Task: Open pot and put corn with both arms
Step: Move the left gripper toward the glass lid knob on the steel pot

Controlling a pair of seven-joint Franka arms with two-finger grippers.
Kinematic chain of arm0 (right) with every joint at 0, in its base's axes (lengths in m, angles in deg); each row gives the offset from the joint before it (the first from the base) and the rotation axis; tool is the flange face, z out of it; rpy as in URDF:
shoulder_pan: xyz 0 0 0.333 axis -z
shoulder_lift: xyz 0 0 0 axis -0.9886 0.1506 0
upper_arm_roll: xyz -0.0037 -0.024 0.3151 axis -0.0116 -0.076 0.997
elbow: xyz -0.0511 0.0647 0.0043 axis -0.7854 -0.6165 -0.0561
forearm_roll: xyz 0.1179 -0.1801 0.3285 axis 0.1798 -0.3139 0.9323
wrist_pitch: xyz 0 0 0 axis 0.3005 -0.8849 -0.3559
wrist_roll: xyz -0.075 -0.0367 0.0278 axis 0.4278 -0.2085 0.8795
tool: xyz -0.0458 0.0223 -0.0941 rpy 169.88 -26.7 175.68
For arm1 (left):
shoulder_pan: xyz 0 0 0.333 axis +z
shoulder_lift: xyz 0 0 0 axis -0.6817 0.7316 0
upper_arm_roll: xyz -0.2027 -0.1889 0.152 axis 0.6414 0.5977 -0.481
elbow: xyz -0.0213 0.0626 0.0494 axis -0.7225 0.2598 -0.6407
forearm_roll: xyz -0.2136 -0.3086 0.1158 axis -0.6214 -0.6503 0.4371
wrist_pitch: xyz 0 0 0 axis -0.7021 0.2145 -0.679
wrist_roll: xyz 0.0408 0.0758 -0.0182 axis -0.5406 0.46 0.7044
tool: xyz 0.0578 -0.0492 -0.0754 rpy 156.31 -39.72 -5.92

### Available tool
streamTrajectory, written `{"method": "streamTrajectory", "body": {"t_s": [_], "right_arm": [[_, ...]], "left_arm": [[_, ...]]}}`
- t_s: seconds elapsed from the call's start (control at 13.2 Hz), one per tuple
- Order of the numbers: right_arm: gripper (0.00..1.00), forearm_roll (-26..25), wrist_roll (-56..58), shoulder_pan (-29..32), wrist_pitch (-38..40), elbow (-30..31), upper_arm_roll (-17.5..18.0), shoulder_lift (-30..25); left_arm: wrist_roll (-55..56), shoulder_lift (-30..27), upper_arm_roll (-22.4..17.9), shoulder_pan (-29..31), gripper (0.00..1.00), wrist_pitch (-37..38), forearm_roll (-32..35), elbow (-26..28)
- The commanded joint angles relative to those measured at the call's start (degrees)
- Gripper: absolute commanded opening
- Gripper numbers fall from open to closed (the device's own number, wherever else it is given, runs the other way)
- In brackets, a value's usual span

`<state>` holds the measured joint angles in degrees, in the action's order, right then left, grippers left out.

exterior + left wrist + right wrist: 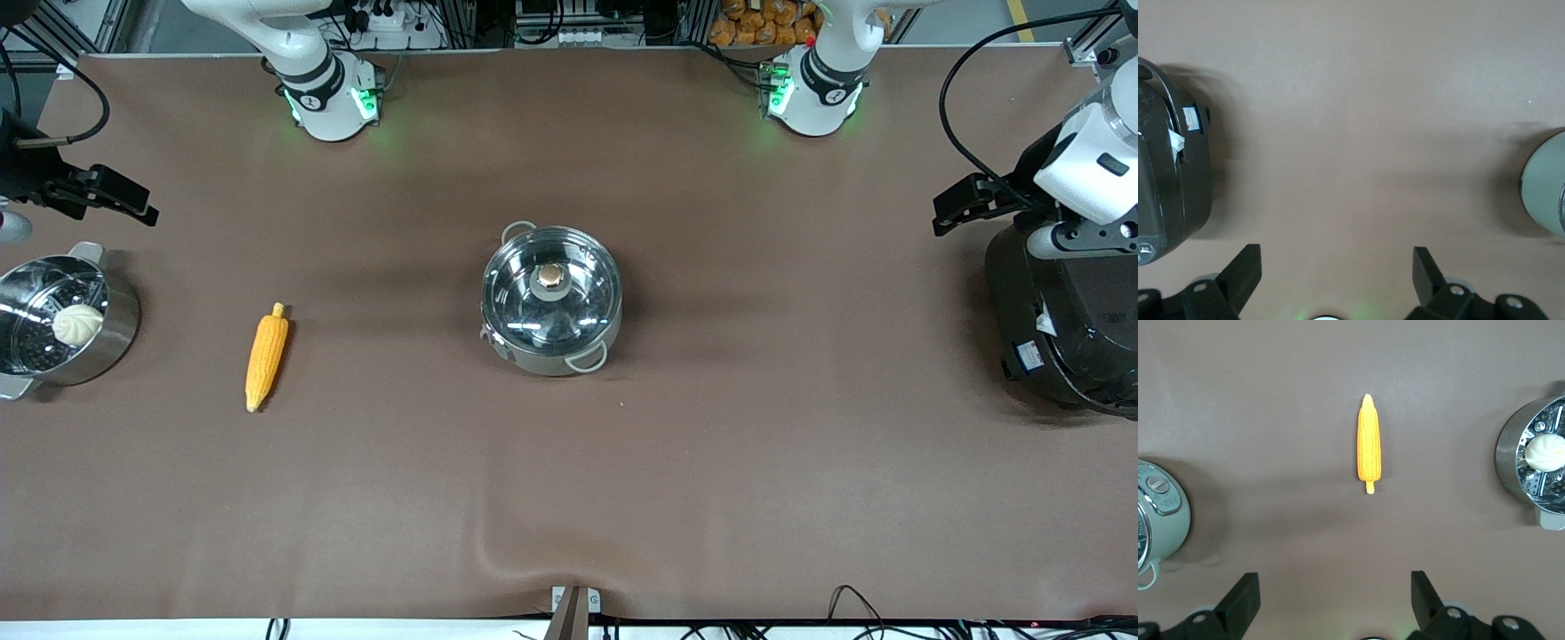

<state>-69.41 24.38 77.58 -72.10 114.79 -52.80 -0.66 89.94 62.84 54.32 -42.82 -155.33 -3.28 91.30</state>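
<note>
A brown table (711,462) carries a black electric cooker (1062,324) at the left arm's end. At mid-table stands the pot (551,302), its glass lid (551,289) on and the brass knob (551,276) on top. A steel steamer pot (62,320) holding a white bun (77,324) sits at the right arm's end. The corn (266,356) lies flat on the table between steamer and pot, closer to the steamer. The left gripper (1337,270) hangs over the table just beside the cooker, fingers spread and empty. The right gripper (1335,595) hovers above the steamer's end of the table, fingers likewise parted, holding nothing.
</note>
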Motion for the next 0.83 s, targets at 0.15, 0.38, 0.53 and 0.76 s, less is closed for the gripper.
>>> {"method": "streamTrajectory", "body": {"t_s": [0.15, 0.38, 0.53, 0.76], "right_arm": [[1.0, 0.1, -0.8, 0.9, 0.2, 0.5, 0.7, -0.6], [1.0, 0.1, -0.6, 1.0, 0.1, 0.5, 0.7, -0.6], [1.0, 0.2, -0.3, 1.1, -0.4, 0.7, 0.7, -0.6], [1.0, 0.1, 0.6, 1.5, -0.4, 0.6, 0.7, -0.1]], "left_arm": [[-1.6, 0.4, 0.3, 0.4, 1.0, 0.9, 1.1, -1.1], [-0.9, 1.3, 0.5, -0.2, 1.0, 0.9, 0.7, -1.4], [0.2, 3.2, 2.1, -2.0, 1.0, 0.4, 0.0, -2.4], [18.3, 9.2, 5.0, -9.2, 1.0, -1.8, -0.4, -8.0]]}}
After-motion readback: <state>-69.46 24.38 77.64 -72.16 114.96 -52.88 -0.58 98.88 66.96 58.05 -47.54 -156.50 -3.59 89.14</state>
